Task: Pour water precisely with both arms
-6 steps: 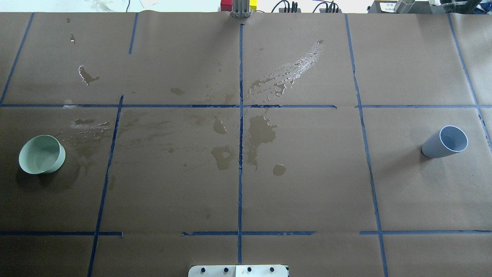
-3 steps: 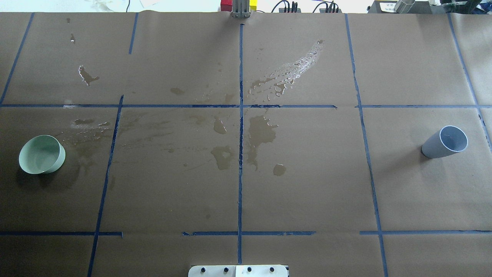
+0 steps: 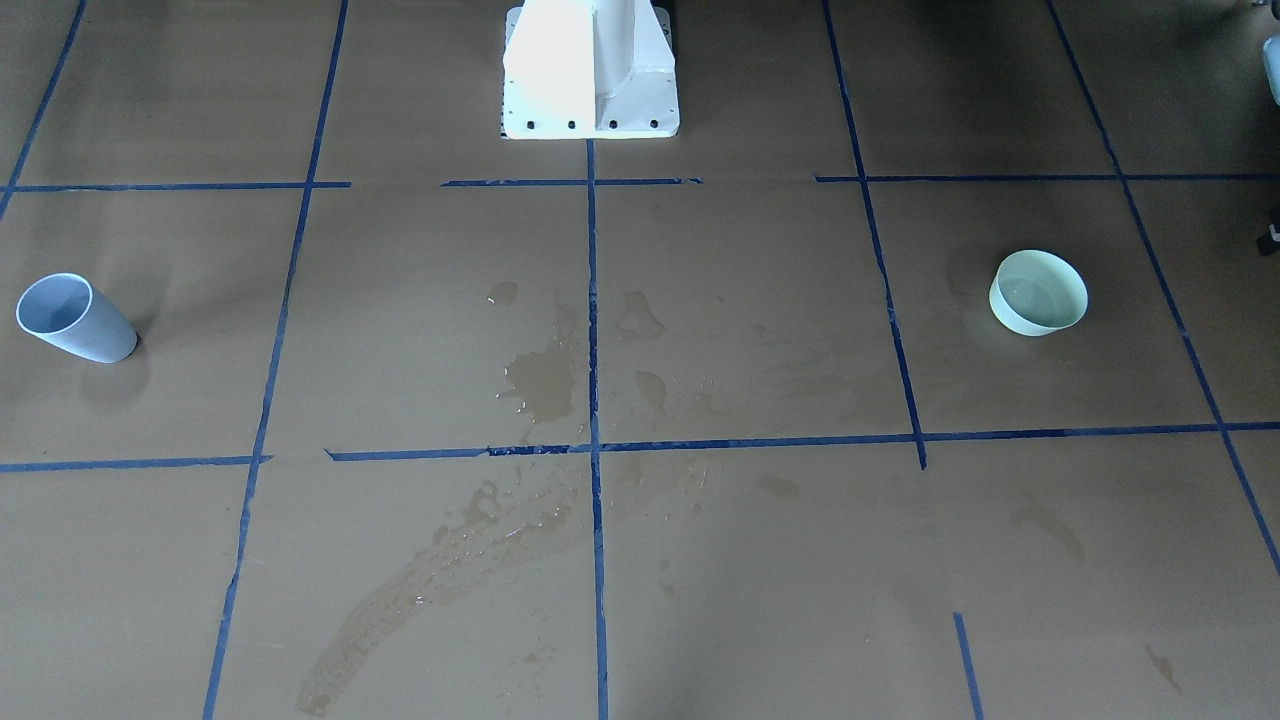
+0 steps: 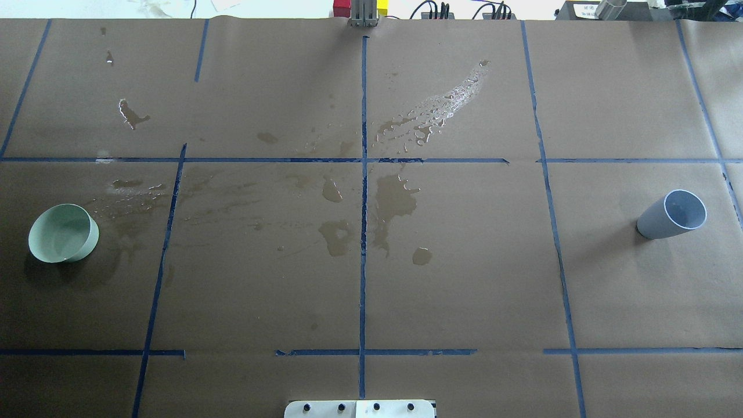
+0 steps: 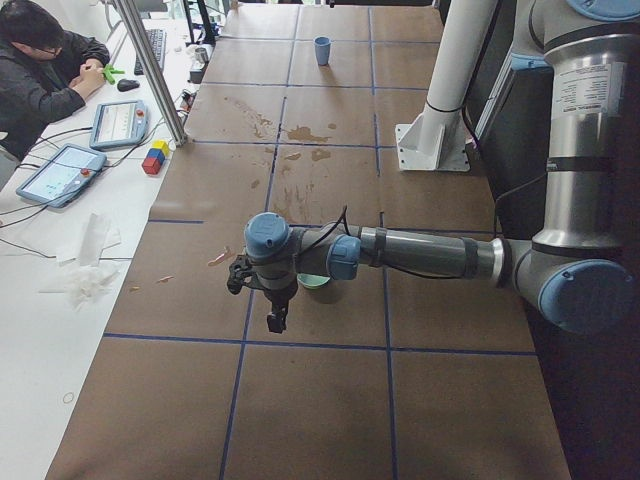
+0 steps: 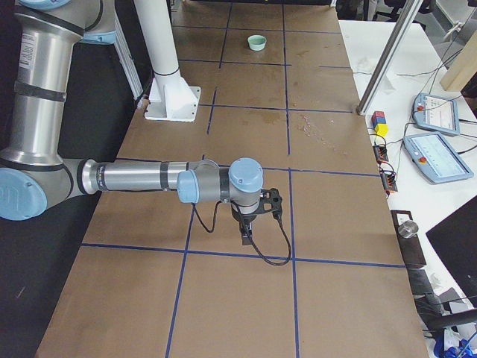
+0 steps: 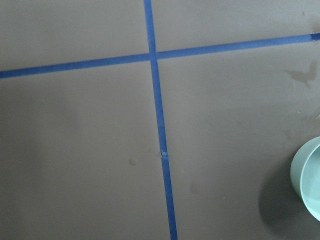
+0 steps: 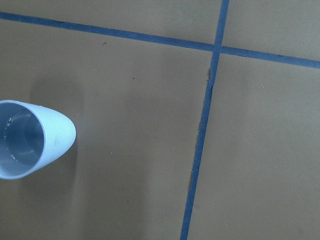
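Observation:
A pale green bowl (image 4: 62,233) stands at the table's left; it also shows in the front view (image 3: 1038,292) and at the left wrist view's edge (image 7: 310,185). A blue-grey cup (image 4: 673,213) stands at the right and holds a little clear water (image 8: 17,142). The left arm (image 5: 420,255) reaches out beside the bowl, its gripper (image 5: 274,322) hanging above the table beside it. The right arm (image 6: 141,179) does the same at the other end; its gripper (image 6: 247,239) hangs near the cup. I cannot tell whether either gripper is open or shut.
Wet patches (image 4: 395,200) and a streak of droplets (image 4: 447,104) mark the brown paper at the middle. The white pedestal (image 3: 590,70) stands at the robot's side. An operator (image 5: 40,70), tablets and coloured blocks (image 5: 153,158) are on the side bench.

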`<state>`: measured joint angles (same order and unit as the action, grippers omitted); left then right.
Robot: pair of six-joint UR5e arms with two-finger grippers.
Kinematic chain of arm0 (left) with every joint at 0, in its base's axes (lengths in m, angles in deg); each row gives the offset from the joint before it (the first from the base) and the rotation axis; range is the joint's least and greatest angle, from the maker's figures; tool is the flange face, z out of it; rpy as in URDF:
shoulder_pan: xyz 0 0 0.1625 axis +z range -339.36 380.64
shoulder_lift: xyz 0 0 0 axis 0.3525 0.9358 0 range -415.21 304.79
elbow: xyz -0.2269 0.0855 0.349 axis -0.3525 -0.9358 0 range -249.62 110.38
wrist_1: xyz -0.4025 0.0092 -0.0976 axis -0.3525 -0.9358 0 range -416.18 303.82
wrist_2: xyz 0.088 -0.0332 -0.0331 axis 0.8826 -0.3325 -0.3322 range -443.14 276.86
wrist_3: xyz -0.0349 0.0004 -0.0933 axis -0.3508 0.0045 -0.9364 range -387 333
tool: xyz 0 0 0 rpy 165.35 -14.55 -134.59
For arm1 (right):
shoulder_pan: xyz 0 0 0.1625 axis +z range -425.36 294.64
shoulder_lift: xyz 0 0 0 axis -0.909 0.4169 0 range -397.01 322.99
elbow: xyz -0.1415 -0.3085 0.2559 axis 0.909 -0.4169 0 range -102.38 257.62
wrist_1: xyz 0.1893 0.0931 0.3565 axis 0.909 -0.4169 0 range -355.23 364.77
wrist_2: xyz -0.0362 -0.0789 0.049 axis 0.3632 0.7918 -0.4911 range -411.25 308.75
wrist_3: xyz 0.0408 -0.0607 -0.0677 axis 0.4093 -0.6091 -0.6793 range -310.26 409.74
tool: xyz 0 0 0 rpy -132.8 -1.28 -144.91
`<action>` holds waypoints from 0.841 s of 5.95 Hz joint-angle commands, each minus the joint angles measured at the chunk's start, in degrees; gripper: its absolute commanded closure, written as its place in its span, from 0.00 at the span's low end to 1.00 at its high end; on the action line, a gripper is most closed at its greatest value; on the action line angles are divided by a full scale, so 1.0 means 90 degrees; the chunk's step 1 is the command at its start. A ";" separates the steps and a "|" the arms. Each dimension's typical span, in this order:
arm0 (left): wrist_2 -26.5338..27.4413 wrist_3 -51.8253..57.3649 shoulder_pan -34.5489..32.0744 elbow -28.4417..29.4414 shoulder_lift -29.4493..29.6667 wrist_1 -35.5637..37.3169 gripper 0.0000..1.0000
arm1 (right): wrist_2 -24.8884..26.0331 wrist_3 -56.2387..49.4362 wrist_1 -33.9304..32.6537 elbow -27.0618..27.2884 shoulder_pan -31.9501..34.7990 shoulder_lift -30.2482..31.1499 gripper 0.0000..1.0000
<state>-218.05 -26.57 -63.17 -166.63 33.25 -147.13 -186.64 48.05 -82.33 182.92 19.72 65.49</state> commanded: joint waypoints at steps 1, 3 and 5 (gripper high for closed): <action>-0.0039 0.0001 -0.0004 0.0007 0.0113 -0.0273 0.00 | -0.0005 0.0012 0.0000 0.0010 0.0000 -0.0013 0.00; -0.0010 -0.0686 0.0384 0.0007 0.0054 -0.1258 0.00 | -0.0005 0.0012 0.0000 0.0010 0.0000 -0.0023 0.00; 0.0262 -0.2819 0.1174 0.0055 -0.0481 -0.2998 0.00 | -0.0005 0.0012 0.0000 0.0010 0.0000 -0.0023 0.00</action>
<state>-217.21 -42.18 -55.92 -166.39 31.18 -165.70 -186.68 48.16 -82.33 183.01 19.72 65.30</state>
